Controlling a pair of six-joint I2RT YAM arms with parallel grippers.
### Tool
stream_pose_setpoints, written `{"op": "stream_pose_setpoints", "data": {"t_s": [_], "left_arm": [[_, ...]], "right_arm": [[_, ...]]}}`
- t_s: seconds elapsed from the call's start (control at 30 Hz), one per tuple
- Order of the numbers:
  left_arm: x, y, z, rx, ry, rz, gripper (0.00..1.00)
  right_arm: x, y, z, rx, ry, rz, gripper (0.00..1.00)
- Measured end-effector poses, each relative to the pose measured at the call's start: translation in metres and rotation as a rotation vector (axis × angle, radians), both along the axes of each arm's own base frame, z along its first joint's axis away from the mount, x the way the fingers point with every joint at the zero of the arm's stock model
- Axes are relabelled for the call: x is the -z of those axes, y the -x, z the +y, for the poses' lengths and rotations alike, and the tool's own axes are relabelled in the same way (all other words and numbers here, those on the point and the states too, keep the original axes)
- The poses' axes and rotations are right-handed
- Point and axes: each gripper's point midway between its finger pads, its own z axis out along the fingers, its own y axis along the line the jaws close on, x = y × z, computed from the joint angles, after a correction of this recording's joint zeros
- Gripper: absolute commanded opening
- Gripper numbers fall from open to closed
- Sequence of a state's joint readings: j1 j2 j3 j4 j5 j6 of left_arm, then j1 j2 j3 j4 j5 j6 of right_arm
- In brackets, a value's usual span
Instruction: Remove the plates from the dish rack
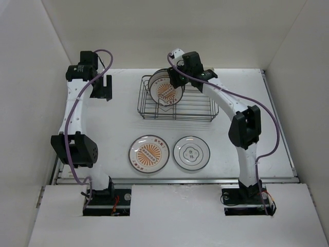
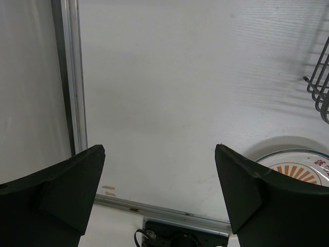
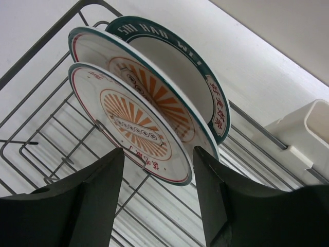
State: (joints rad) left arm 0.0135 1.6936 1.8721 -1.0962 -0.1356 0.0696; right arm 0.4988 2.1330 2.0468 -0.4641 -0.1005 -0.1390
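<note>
The dark wire dish rack (image 1: 205,116) stands at the back middle of the table and holds three upright plates (image 1: 165,91). In the right wrist view the front plate (image 3: 128,126) and the one behind it (image 3: 172,110) have orange sunburst centres, and the rear one (image 3: 208,87) has a teal lettered rim. My right gripper (image 3: 159,152) is open, with one finger on either side of the front plate's upper rim. It also shows in the top view (image 1: 177,78). My left gripper (image 1: 103,87) is open and empty, left of the rack.
Two plates lie flat on the table near the front: a sunburst one (image 1: 149,153) and a white teal-rimmed one (image 1: 191,152). The rack's white plastic holder (image 3: 303,134) is on its far edge. White walls close in the table on three sides.
</note>
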Motion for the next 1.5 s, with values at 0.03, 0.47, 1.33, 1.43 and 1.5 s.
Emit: {"op": "stream_pose_setpoints", "data": {"t_s": [0.03, 0.47, 1.33, 1.43, 1.5], "left_arm": [[0.001, 0.000, 0.000, 0.000, 0.000, 0.003, 0.86], [0.008, -0.003, 0.000, 0.000, 0.001, 0.024, 0.86], [0.003, 0.000, -0.012, 0.038, 0.058, -0.001, 0.86], [0.002, 0.000, -0.017, 0.063, 0.064, -0.001, 0.86], [0.002, 0.000, -0.022, 0.086, 0.064, 0.000, 0.86]], "right_arm": [[-0.001, -0.002, 0.001, 0.001, 0.001, -0.007, 0.62], [0.036, -0.020, 0.008, -0.015, 0.031, 0.026, 0.53], [-0.084, 0.005, -0.025, -0.063, 0.082, -0.230, 0.00], [-0.122, 0.021, -0.035, -0.025, 0.031, -0.272, 0.00], [-0.149, 0.042, -0.044, -0.005, -0.021, -0.290, 0.00]]}}
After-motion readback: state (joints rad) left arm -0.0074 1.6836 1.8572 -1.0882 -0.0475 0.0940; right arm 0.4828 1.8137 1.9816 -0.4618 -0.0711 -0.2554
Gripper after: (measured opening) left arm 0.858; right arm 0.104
